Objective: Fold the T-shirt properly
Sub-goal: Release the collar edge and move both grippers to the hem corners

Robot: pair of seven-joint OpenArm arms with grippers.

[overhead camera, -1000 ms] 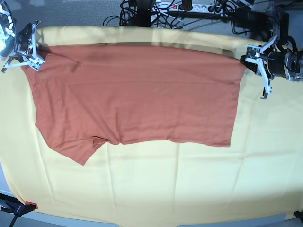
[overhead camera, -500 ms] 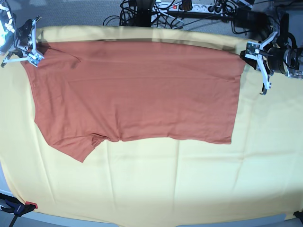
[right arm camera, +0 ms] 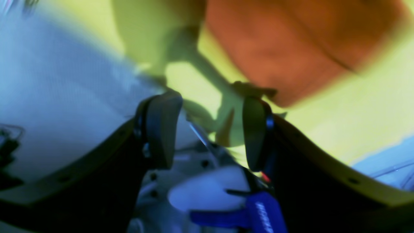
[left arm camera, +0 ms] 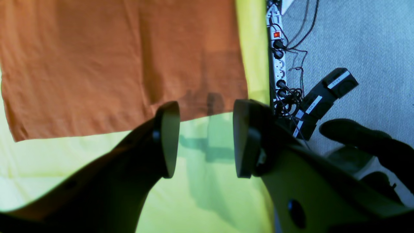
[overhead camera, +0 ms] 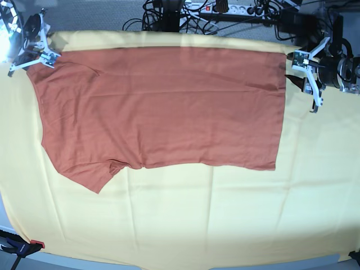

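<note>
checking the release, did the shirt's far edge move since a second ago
Yes. The T-shirt far edge now lies flat nearer the back edge of the yellow cloth, closing the shadowed gap seen earlier.

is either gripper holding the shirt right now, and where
Nothing is held. The left gripper and right gripper are both open, clear of the T-shirt.
</note>
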